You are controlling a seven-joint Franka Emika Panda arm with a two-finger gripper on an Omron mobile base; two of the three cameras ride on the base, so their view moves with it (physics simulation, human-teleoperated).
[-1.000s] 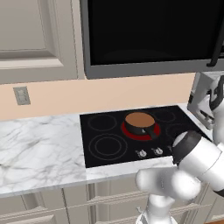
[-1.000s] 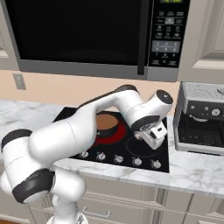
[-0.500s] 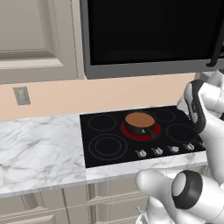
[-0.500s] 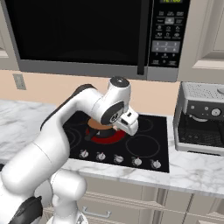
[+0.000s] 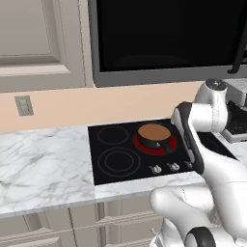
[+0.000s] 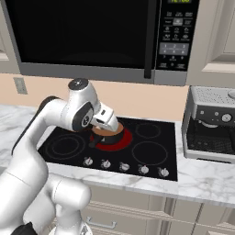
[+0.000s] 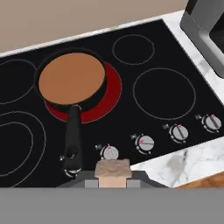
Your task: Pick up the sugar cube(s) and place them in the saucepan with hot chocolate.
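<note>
The saucepan (image 7: pixel 72 78) is a small dark pan of flat brown liquid on the glowing red burner, its black handle (image 7: pixel 72 135) pointing toward the knobs. It also sits mid-cooktop as the saucepan (image 5: pixel 154 132) and, partly behind my hand, as the saucepan (image 6: pixel 110 133). A pale beige sugar cube (image 7: pixel 113 169) is pinched between my fingertips at the bottom of the hand view. My gripper (image 7: pixel 113 180) is shut on it, held above the knob row just in front of the pan's handle. From the right base view, my gripper (image 6: pixel 114 125) hangs close over the pan's front rim.
The black cooktop (image 7: pixel 166 94) has ring-marked burners and a front row of knobs (image 7: pixel 144 143). An espresso machine (image 6: pixel 211 124) stands to its right on the marble counter (image 5: pixel 43 164). A microwave (image 6: pixel 92 36) hangs overhead.
The arm has swung left from the right side of the cooktop, near the espresso machine, to the saucepan. The hand now hangs beside the pan.
</note>
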